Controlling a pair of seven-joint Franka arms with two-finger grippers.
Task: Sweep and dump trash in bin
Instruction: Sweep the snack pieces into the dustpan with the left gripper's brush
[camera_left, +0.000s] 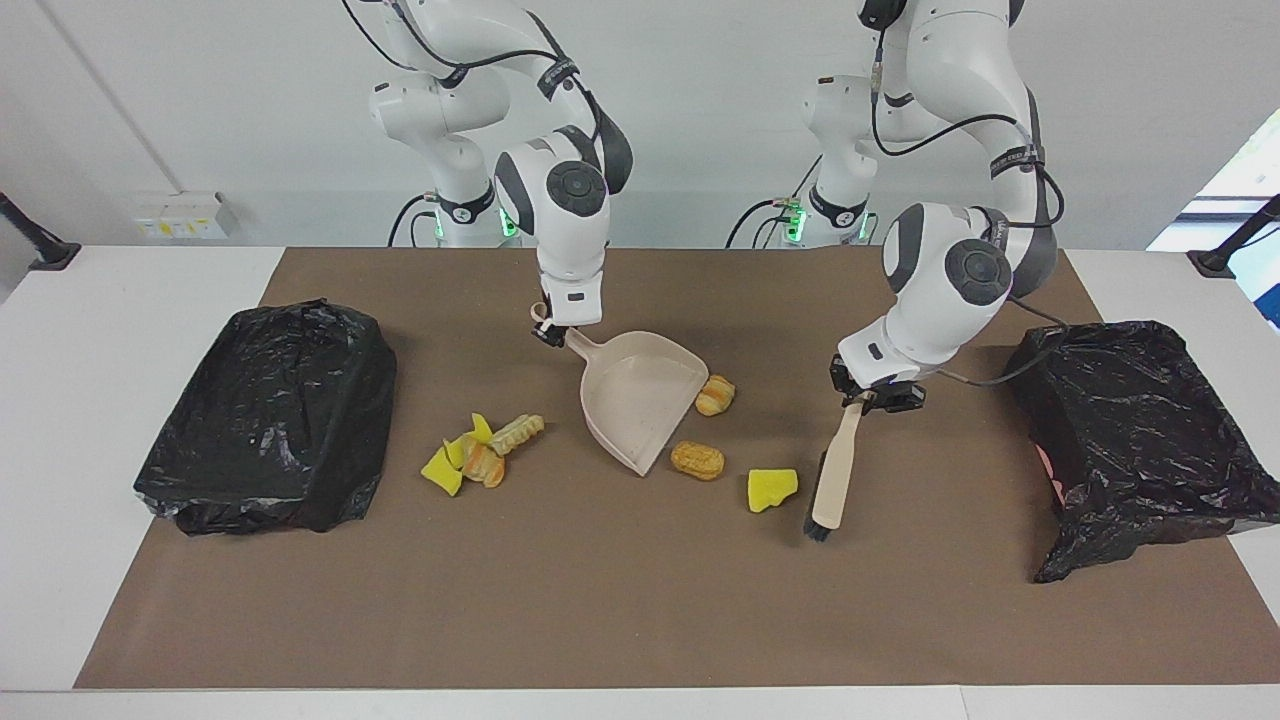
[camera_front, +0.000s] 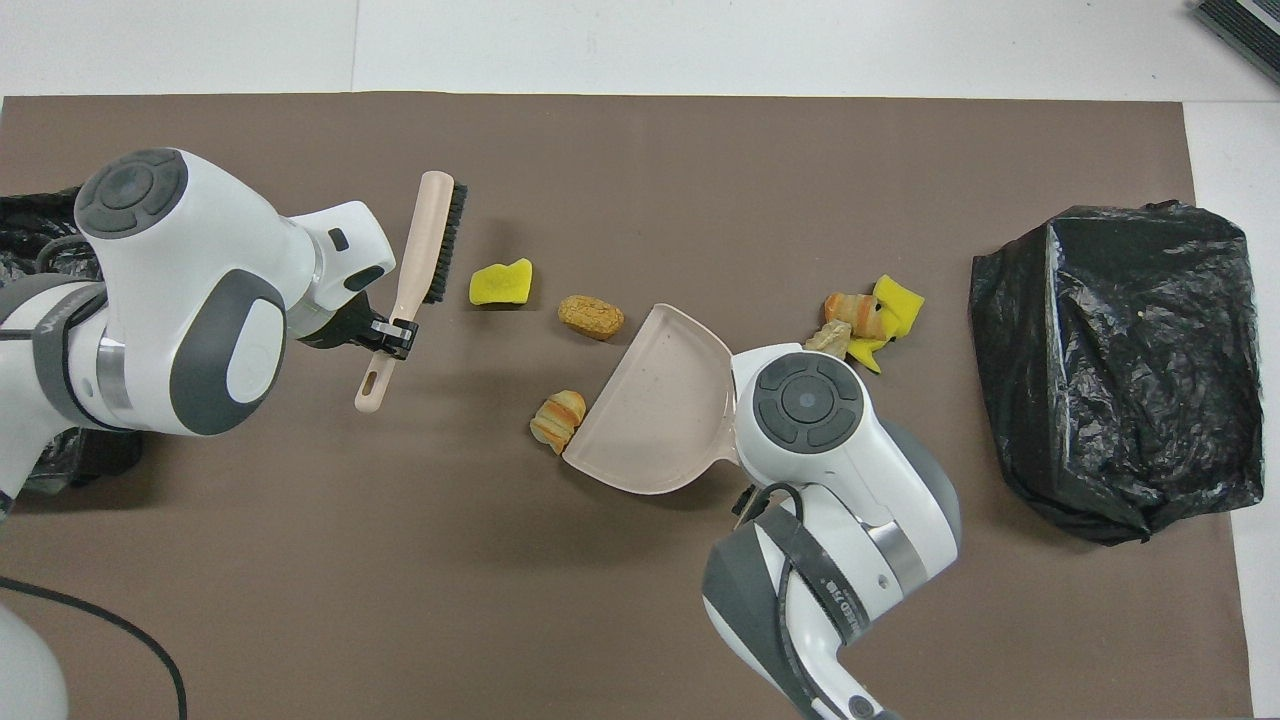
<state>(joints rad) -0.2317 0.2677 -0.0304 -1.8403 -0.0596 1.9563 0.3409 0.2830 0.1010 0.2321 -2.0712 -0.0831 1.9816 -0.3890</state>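
I work outward from the dustpan (camera_left: 640, 398), which lies mid-surface on the brown mat (camera_left: 600, 620), its mouth turned toward my left arm's end.

My left pincer (camera_left: 868, 397) is pinching the handle of the brush (camera_left: 832, 480). The brush slants down from it, bristle end low over the mat, its long axis running away from me. It hangs on the open side of the dustpan, well apart from it.

Between brush and dustpan lie three scraps. The yellow sponge (camera_left: 772, 489) sits just beside the bristle end. The brown lump (camera_left: 697, 459) lies near the pan's lip. The striped roll (camera_left: 714, 394) rests right at the mouth, nearer to me than the lump. So this trash lies from the brush toward the pan, and I judge a stroke across the brush's long axis would drive it in; the left arm is the nearer one for that.

My right pincer (camera_left: 549, 332) is pressed shut on the dustpan's handle, at the end nearest me, holding the pan flat.

On the closed side of the dustpan a cluster (camera_left: 480, 455) of yellow pieces, an orange piece and a pale ridged piece lies toward my right arm's end, where the pan's mouth does not face it.

A black-bagged bin (camera_left: 265, 415) stands at each end of the mat; the other (camera_left: 1140, 420) is beside my left arm.
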